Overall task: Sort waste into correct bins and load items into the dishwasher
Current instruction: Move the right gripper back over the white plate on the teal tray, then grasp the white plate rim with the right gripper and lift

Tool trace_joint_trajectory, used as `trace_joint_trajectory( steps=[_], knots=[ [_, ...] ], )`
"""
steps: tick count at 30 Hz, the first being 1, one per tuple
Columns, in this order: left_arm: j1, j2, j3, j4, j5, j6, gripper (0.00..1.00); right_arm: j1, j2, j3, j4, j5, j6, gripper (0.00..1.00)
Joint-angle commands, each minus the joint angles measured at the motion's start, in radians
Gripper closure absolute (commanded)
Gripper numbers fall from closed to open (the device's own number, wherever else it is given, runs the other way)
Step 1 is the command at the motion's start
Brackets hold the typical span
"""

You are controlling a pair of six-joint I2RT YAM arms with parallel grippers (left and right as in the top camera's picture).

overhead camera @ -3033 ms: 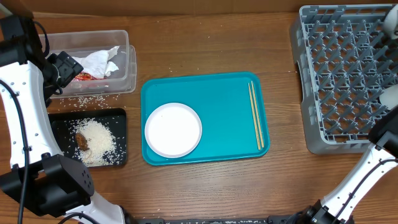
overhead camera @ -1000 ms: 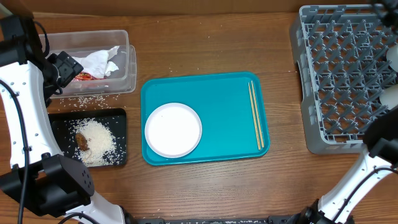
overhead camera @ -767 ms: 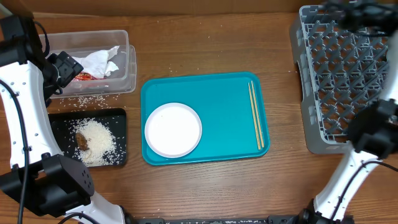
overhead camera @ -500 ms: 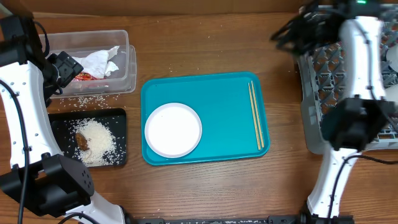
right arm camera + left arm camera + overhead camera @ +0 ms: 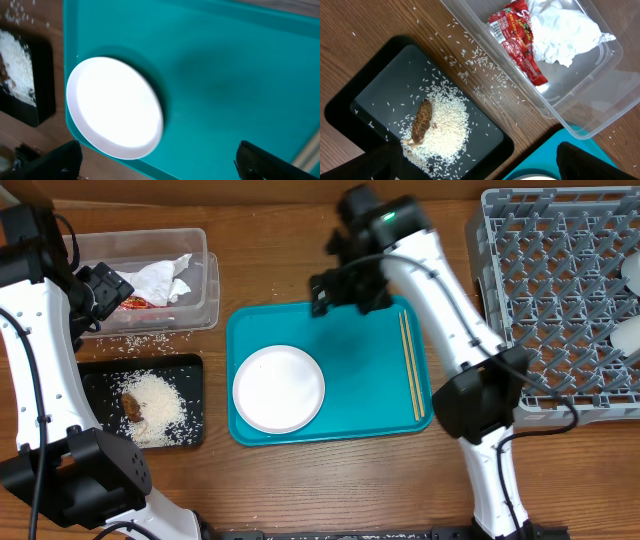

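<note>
Presently, the right gripper (image 5: pixel 157 152) has its jaws spread wide with nothing between them. It hangs over the middle of the far edge of the teal tray (image 5: pixel 360 330). The large white plate (image 5: pixel 115 107) lies below it, at the tray's near left. The chopsticks (image 5: pixel 411 366) lie side by side along the tray's right edge. The grey dish rack (image 5: pixel 560 290) stands to the right of the tray.

The left gripper (image 5: pixel 475 160) is likewise wide open and empty, above the left side of the table. Below it, the clear tub (image 5: pixel 580 95) holds the crumpled napkin (image 5: pixel 562 32) and the red wrapper (image 5: pixel 517 37). The black tray (image 5: pixel 350 105), near of the tub, holds the brown lump (image 5: pixel 422 120) on a heap of rice. Loose rice grains (image 5: pixel 480 60) lie scattered on the table between the two bins.
</note>
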Motion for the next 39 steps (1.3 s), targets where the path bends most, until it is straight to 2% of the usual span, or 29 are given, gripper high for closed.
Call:
trace_joint_trajectory(
  steps=[1, 3, 5, 18, 23, 27, 30, 34, 39],
  knots=[
    [-0.007, -0.013, 0.006, 0.001, -0.010, -0.006, 0.00, 0.097, -0.020, -0.084, 0.060, 0.089, 0.021, 0.10],
    [-0.007, -0.013, 0.006, 0.001, -0.010, -0.006, 0.00, 0.135, -0.020, -0.135, 0.088, 0.143, 0.067, 0.21],
    [-0.007, -0.013, 0.006, 0.000, -0.010, -0.006, 0.00, 0.164, -0.020, -0.194, 0.122, 0.155, 0.089, 0.28],
    [-0.007, -0.013, 0.006, 0.001, -0.010, -0.006, 0.00, 0.220, -0.020, -0.514, 0.272, 0.179, 0.217, 0.32],
    [-0.007, -0.013, 0.006, 0.001, -0.010, -0.006, 0.00, 0.220, -0.020, -0.584, 0.310, 0.156, 0.246, 0.48],
    [-0.007, -0.013, 0.006, 0.001, -0.010, -0.006, 0.00, 0.220, -0.020, -0.588, 0.312, 0.146, 0.249, 0.70],
    [-0.007, -0.013, 0.006, 0.001, -0.010, -0.006, 0.00, 0.214, -0.023, -0.568, 0.295, 0.147, 0.243, 0.94],
    [-0.007, -0.013, 0.006, 0.001, -0.010, -0.006, 0.00, 0.175, -0.023, -0.473, 0.212, 0.161, 0.233, 0.96],
    [-0.007, -0.013, 0.006, 0.001, -0.010, -0.006, 0.00, 0.079, -0.024, -0.258, 0.052, 0.346, 0.234, 0.96]
  ],
)
